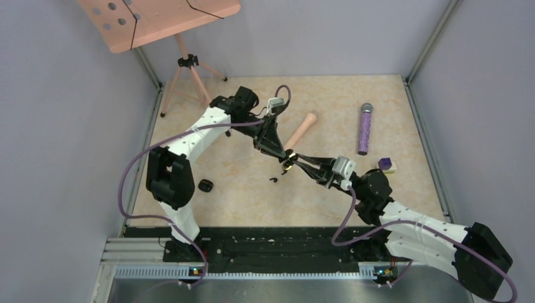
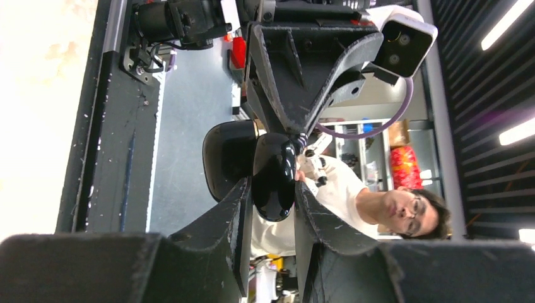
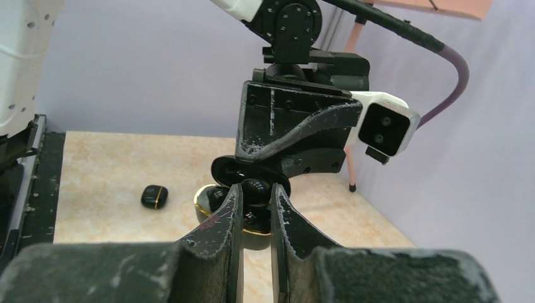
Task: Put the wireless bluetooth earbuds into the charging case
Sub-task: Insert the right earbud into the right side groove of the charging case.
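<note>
From above, we see the left gripper (image 1: 282, 152) and the right gripper (image 1: 295, 161) meeting tip to tip at the small glossy black charging case (image 1: 288, 159). One tiny black comma-shaped earbud (image 1: 273, 179) lies on the beige tabletop (image 1: 252, 205), just left of the case toward the arm bases. A black rounded lump (image 1: 205, 185) sits further left.

In the left wrist view, the left fingers (image 2: 243, 208) are clamped on the case, its lid (image 2: 228, 158) swung open.

In the right wrist view, the right fingers (image 3: 230, 208) are pinched on a second earbud (image 3: 255, 187) directly over the open case.
</note>
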